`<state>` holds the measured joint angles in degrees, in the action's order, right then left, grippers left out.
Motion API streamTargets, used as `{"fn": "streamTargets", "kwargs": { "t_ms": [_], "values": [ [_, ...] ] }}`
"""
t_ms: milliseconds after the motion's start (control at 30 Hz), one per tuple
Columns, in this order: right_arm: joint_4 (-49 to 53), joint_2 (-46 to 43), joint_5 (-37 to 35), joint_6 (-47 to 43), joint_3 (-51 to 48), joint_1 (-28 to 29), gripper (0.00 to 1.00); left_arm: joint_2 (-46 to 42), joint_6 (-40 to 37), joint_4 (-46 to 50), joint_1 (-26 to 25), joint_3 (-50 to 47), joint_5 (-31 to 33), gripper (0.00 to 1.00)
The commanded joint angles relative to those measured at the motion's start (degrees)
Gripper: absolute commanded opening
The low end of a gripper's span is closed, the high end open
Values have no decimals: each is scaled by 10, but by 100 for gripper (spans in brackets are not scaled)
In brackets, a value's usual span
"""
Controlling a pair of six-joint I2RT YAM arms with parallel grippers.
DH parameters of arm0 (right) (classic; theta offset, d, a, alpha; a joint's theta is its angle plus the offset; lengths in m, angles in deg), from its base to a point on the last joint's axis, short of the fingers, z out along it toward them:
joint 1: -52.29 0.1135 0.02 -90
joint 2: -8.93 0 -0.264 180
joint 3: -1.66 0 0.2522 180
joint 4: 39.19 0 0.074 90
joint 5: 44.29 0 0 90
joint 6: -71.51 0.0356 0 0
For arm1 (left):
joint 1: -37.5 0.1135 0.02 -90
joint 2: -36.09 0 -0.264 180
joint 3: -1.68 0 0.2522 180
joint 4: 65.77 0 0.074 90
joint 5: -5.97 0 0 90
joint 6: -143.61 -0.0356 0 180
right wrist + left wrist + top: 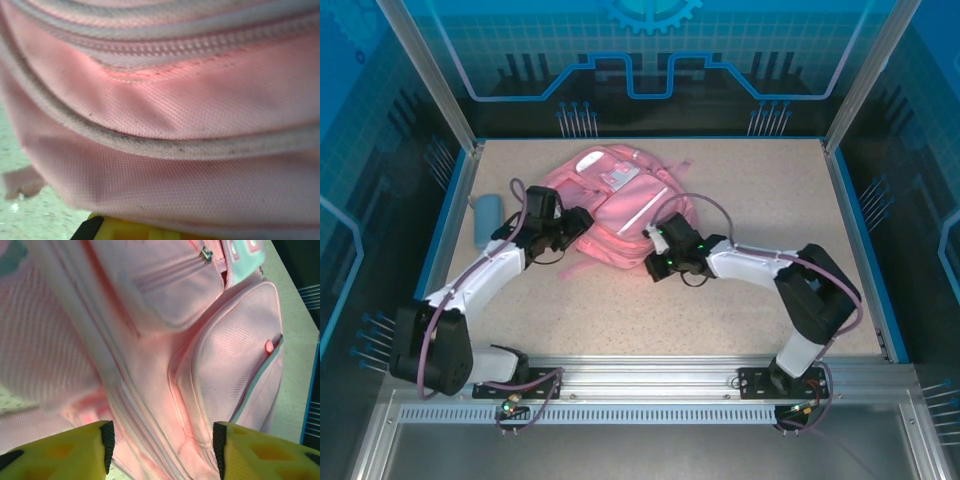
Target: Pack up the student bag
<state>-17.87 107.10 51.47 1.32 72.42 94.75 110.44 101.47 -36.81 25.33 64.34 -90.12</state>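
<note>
The student bag [620,205], a large pink backpack with a pale stripe, lies flat in the middle of the table. My left gripper [572,228] is at its left edge. In the left wrist view its yellow fingers [75,452] stand open and apart, with a fold of the bag [165,390] running between the black pads without being pinched. My right gripper [660,258] is at the bag's near right edge. In the right wrist view pink fabric and a zipper line [200,47] lie right over its yellow finger [130,232], and the jaws are shut on the bag's hem.
A small light-blue pencil case [487,220] lies at the table's left edge, beside my left arm. A loose pink strap end [22,182] rests on the speckled tabletop. Blue rails [855,240] border the table on both sides.
</note>
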Motion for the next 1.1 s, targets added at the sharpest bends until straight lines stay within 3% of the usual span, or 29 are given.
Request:
{"fn": "streamTargets", "kwargs": {
  "t_ms": [0, 267, 433, 600, 733, 900, 1000, 1067],
  "values": [
    [-50, 36, 53, 1, 53, 27, 0, -48, 6, 31, 6, -36, 24, 61],
    [-69, 77, 73, 22, 103, 58, 0, -118, 106, -28, 2, -139, -34, 63],
    [-71, 87, 75, 34, 119, 75, 0, -116, 176, -125, -22, -196, -56, 66],
    [-68, 92, 59, 42, 128, 95, 0, -78, 195, -193, -32, -206, -62, 64],
    [-47, 88, 6, 47, 124, 109, 0, -48, 196, -219, -33, -205, -47, 43],
    [62, 79, -150, 48, 130, 126, 0, -37, 173, -208, -33, -192, -13, 12],
    [150, 69, -265, 57, 137, 120, 0, -43, 152, -179, -33, -179, 1, 0],
    [182, 53, -326, 58, 126, 112, 0, -46, 134, -158, -32, -169, 4, 0]
  ]
}}
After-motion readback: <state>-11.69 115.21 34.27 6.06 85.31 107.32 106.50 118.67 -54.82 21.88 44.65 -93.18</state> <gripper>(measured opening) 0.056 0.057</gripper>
